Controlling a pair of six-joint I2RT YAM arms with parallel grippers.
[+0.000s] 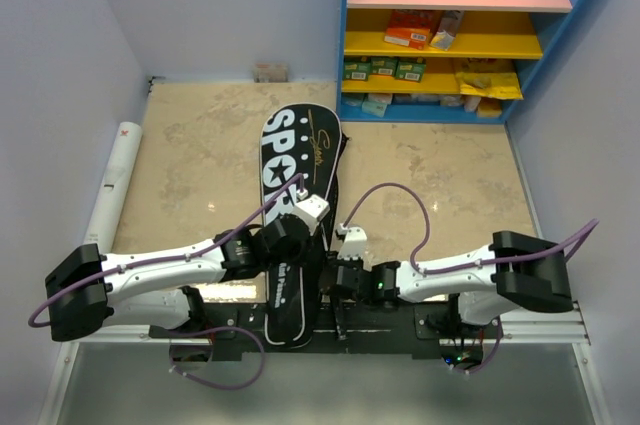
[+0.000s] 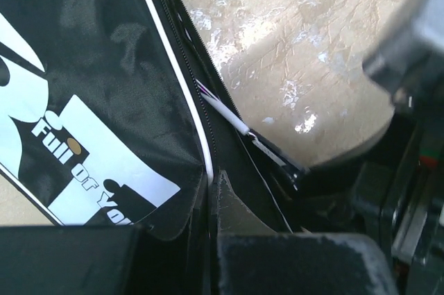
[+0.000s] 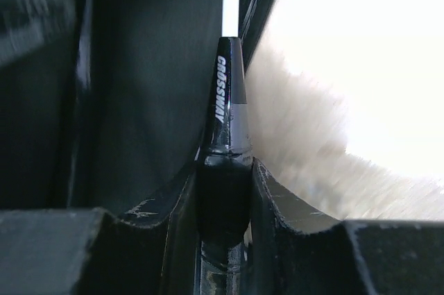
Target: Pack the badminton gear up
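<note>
Top view: the black SPORT racket bag [image 1: 300, 145] lies lengthwise mid-frame, and both arms meet at its lower end.

Left wrist view: my left pincer [image 2: 211, 236], pressed together, pinches the bag's zipped edge at bottom centre.

Right wrist view: my right pincer [image 3: 224, 184] clamps a black racket handle [image 3: 227, 114] lettered CROSSWAY, with the bag at its left.

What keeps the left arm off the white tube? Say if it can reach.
Probably yes, once freed: the left gripper pinches the bag, and nothing lies between it and the tube.
</note>
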